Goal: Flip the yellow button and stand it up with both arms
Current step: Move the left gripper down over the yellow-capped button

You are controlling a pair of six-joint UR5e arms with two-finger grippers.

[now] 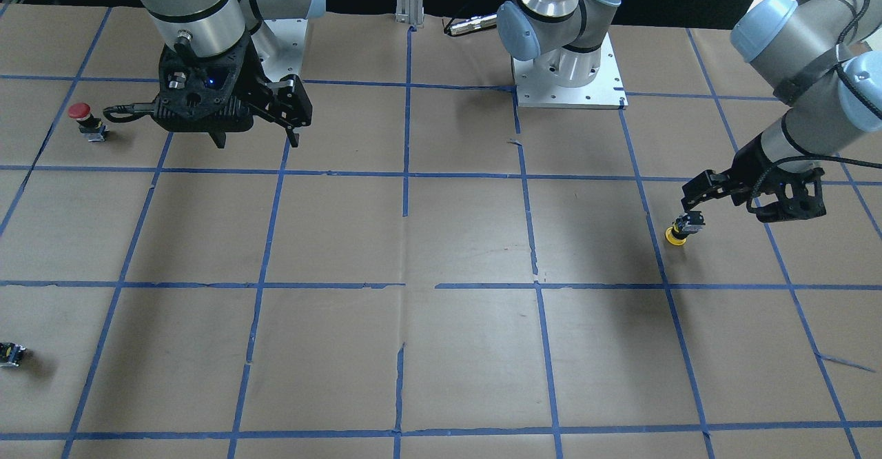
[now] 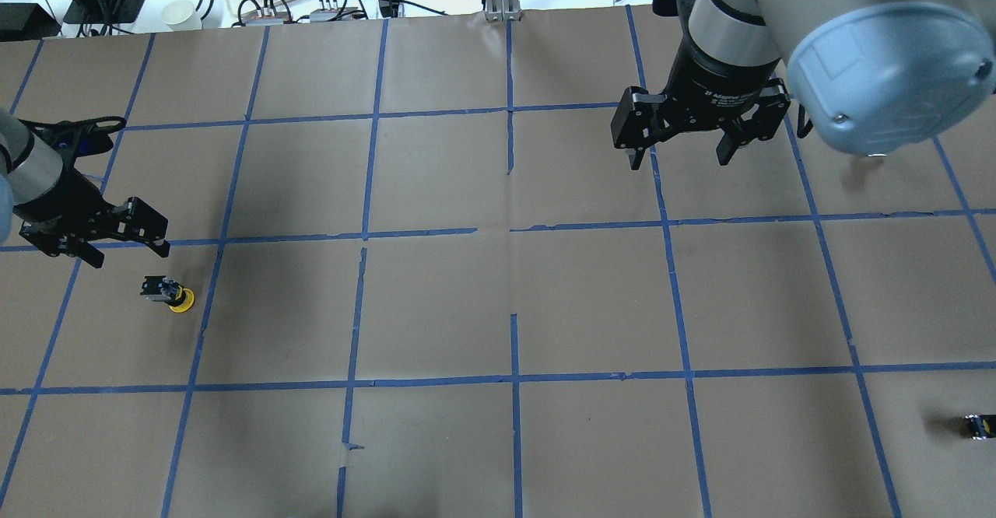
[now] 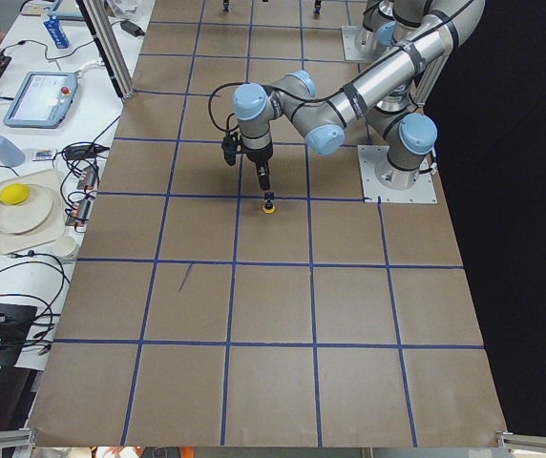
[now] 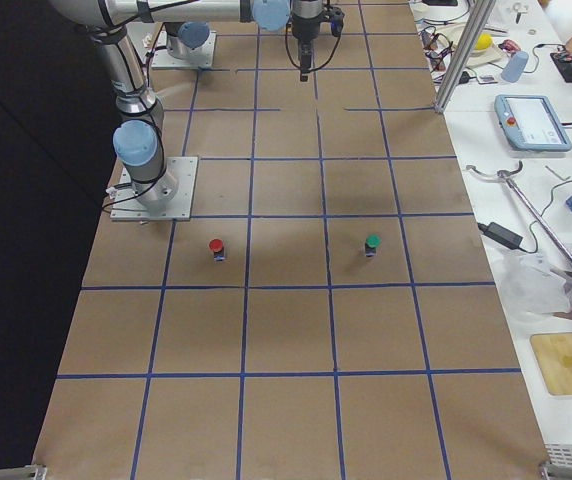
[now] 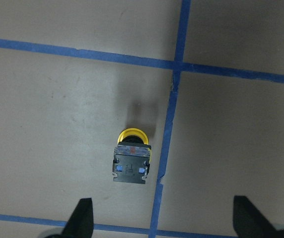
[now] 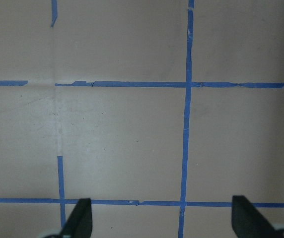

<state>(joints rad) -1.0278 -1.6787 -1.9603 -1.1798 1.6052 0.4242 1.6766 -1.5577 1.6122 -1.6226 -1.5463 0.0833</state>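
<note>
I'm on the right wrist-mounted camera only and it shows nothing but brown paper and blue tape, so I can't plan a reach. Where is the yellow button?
Observer: The yellow button is far out on the robot's left side of the table, well away from the right gripper.
Operator: Does the left arm hold it?
Observer: No. The left gripper is open and hovers by it; in the left wrist view both fingertips are clear of it.
Operator: How does it sit?
Observer: It seems to rest on its yellow cap, with the black and grey body pointing up.
</note>
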